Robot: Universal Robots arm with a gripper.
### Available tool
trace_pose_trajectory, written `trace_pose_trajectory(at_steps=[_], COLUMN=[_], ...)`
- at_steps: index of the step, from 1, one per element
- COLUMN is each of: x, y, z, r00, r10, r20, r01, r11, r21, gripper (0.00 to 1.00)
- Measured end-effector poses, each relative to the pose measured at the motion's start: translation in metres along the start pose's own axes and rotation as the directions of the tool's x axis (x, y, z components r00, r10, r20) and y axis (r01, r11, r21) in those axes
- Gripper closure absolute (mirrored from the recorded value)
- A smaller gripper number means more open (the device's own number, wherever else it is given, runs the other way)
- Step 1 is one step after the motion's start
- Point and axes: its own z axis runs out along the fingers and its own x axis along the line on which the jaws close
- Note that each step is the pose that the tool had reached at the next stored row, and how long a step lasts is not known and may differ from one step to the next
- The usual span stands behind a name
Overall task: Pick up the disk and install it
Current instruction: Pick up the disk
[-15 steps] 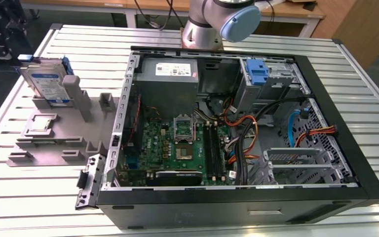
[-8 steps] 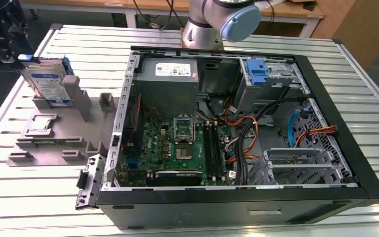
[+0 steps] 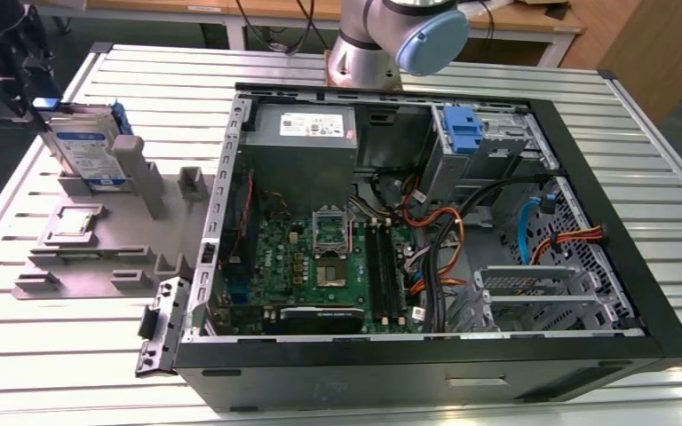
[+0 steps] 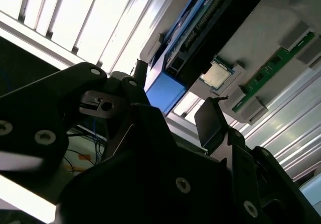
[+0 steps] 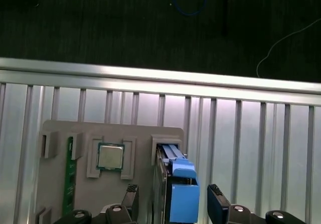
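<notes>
We find the pincer [image 5: 173, 191] open and empty, straddling the disk [image 3: 86, 149], upright in its rack [image 3: 81, 266] presumably for two-sided grip.

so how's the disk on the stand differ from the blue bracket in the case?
The disk stands on edge in the grey stand outside the case; the blue bracket sits inside it. The disk carries a white-and-blue label; the bracket is plain plastic. The open claw straddles the disk, not the bracket. Both show blue plastic.
</notes>
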Motion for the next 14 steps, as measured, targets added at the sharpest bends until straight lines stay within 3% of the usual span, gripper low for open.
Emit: trace_pose_trajectory(at_steps=[7, 14], x=[-0.0004, -0.0030], y=[0.0048, 0.0052], z=[0.0104, 0.0143], r00=[1.0000, 0.9999], r10=[-0.001, 0.015], r20=[-0.0013, -0.0010], r01=[0.001, -0.015], r11=[0.9997, 0.9996], r21=[0.0232, 0.0259], gripper=[0.35, 0.35])
